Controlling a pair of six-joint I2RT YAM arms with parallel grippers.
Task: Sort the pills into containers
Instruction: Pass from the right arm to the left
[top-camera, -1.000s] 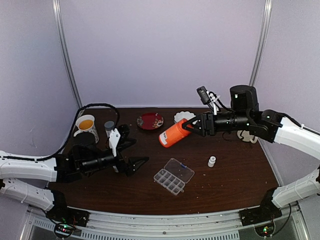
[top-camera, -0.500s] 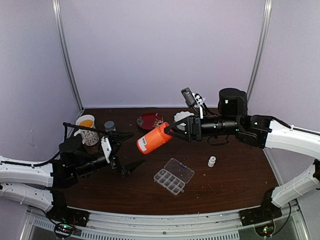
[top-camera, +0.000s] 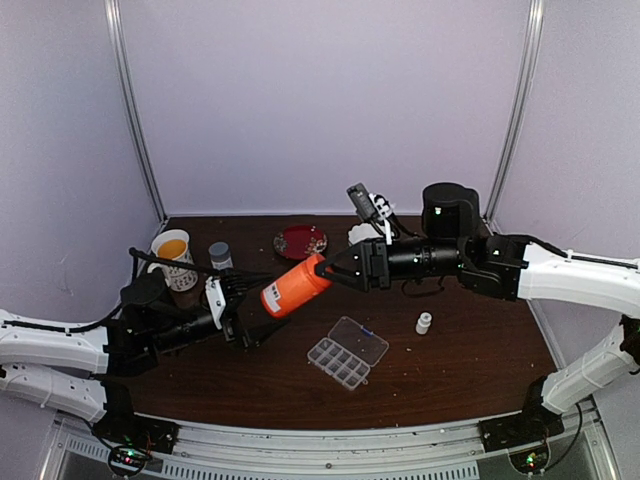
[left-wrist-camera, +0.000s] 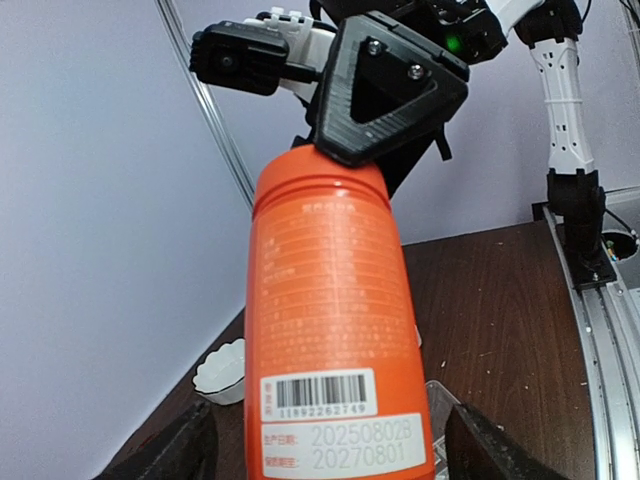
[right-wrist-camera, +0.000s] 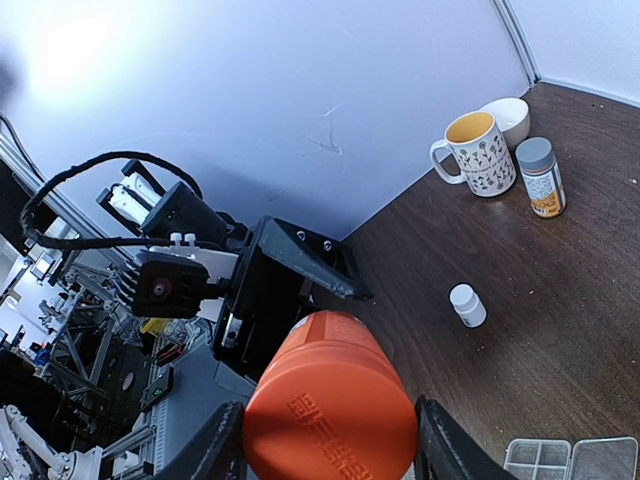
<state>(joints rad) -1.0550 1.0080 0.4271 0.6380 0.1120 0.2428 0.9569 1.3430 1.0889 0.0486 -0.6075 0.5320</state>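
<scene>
Handover mid-air, top view: right hand (top-camera: 322, 268) clamped on one end of orange bottle (top-camera: 293, 287), left hand (top-camera: 250, 318) straddling the other end. Pill box (top-camera: 347, 353) lies lid-open on counter (top-camera: 470, 370), just below-right of the bottle; pills not visible. Left wrist: fingers (left-wrist-camera: 180, 455) flank the bottle, gap showing on one side, no grip. Right wrist: bottle fills the jaws. Risk: right letting go before left bites, dropping bottle onto the box; skewed closure could twist it loose.
</scene>
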